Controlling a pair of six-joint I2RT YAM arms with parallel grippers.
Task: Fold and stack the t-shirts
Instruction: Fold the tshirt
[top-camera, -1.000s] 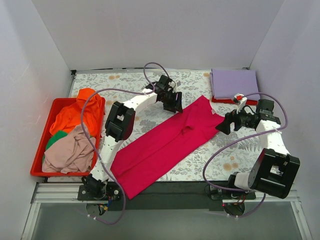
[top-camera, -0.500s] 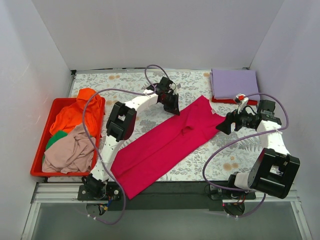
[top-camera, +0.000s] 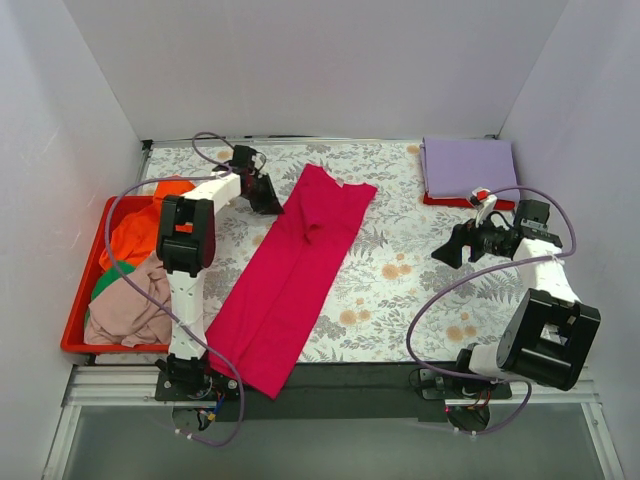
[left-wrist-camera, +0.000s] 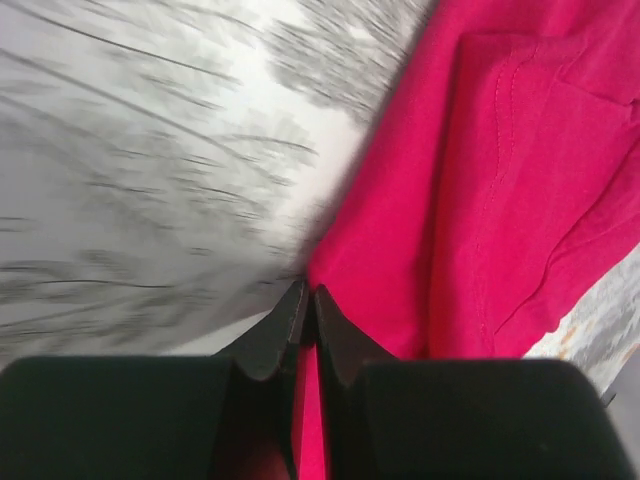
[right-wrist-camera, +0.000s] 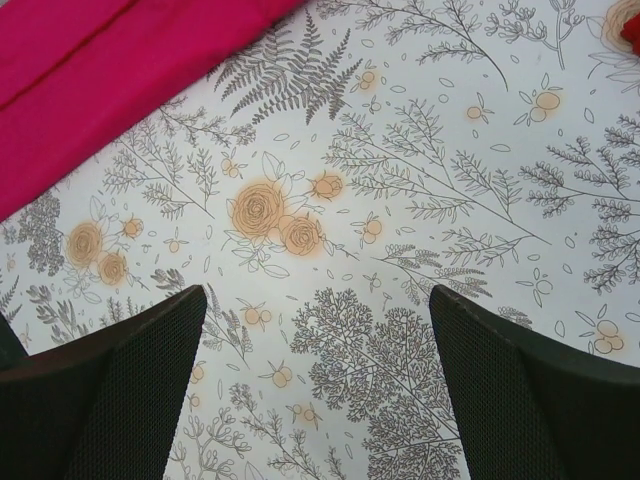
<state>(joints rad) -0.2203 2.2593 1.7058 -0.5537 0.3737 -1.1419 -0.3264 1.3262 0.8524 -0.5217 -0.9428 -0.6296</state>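
The left hand (top-camera: 264, 196), just past the far right corner of the red tray (top-camera: 72, 330), has its fingers (left-wrist-camera: 288, 318) pressed together, pinching the left edge of the crimson t-shirt (top-camera: 295, 265). That shirt is folded lengthwise into a long, smooth strip with a small pucker near its far end. It lies flat on the flowered table (top-camera: 400, 290), right of the tray, the left arm between them. Its long axis runs from the near table edge away, leaning right at the far end.

In the tray lie crumpled orange (top-camera: 135, 235), beige-pink (top-camera: 140, 305) and green (top-camera: 108, 282) shirts. Farther right of the tray, the right hand (top-camera: 445, 250) is spread wide over bare table. A folded lavender shirt (top-camera: 468, 165) lies farthest from the tray.
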